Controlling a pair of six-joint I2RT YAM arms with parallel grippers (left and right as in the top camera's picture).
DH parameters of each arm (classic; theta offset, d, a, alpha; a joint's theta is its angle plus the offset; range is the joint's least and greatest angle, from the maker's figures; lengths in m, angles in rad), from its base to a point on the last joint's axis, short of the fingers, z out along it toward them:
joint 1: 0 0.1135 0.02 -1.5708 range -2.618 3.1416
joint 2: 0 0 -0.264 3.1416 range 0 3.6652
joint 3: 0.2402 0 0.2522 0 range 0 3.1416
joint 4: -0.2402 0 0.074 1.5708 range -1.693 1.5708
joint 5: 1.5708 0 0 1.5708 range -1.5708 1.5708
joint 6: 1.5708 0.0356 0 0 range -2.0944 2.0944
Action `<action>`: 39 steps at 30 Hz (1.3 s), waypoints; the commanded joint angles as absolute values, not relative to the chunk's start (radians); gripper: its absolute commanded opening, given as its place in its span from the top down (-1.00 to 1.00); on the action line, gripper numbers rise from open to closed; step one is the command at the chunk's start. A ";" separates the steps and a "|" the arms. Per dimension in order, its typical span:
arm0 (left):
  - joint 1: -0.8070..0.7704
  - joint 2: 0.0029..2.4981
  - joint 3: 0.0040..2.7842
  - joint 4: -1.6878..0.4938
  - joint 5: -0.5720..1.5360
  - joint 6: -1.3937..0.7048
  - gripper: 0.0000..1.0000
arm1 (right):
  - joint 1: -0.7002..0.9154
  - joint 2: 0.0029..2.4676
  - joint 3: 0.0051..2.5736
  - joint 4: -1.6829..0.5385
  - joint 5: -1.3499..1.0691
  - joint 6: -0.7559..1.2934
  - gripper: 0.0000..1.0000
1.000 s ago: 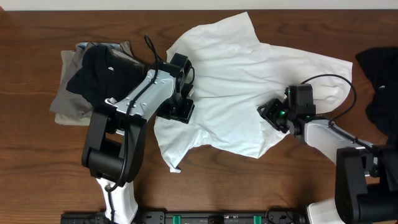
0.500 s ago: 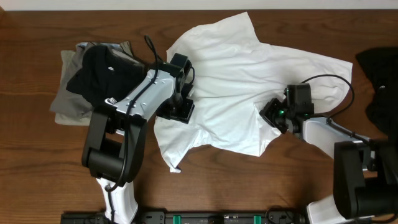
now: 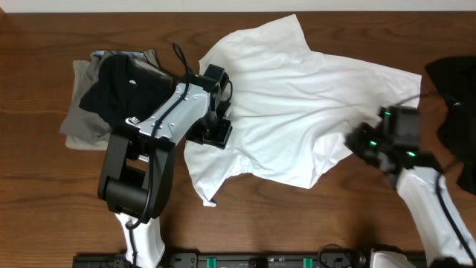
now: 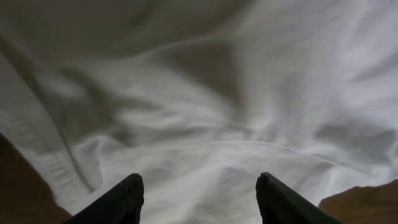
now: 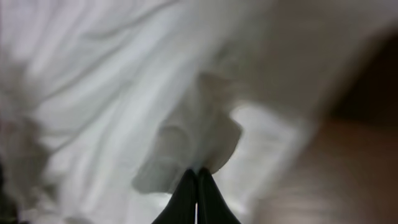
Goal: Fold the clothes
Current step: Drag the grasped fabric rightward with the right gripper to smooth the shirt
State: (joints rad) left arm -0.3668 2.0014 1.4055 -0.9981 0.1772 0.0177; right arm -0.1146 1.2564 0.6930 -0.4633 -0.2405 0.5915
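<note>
white t-shirt [image 3: 297,89] pulled rightward, right tool [image 5: 197,178] pinched on it, left tool [image 4: 199,185] spread apart

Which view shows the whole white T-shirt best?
Overhead: the large white fabric T-shirt lies spread out, outline nearly complete. Left wrist shows only wrinkled cloth and a hem; right wrist, blurred, a fold pinched in the right tool.

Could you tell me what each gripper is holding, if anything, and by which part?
The right gripper pinches a small fold of the white T-shirt near its edge. The left gripper is open over the shirt, holding nothing.
</note>
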 commanded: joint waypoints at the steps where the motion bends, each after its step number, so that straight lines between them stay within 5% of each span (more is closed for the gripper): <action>1: -0.363 1.999 1.405 -1.004 0.175 0.002 -0.20 | -0.228 1.174 0.694 -0.533 -0.113 0.482 0.98; 8: -0.363 1.999 1.405 -1.004 0.168 0.003 -0.21 | -0.432 1.058 0.694 -0.701 0.052 0.384 0.97; 20: -0.363 1.999 1.405 -1.036 0.168 0.003 -0.21 | -0.553 1.039 0.694 -0.762 0.314 0.383 0.98; 24: -0.363 1.999 1.405 -1.046 0.168 0.003 -0.21 | -0.605 1.039 0.694 -0.764 0.303 0.404 0.88; 27: -0.363 1.999 1.405 -1.046 0.168 0.003 -0.21 | -0.640 1.039 0.694 -0.764 0.290 0.419 0.35; 39: -0.363 1.990 1.421 -1.073 0.169 0.003 -0.20 | -0.690 1.111 0.693 -0.585 -0.167 0.384 0.30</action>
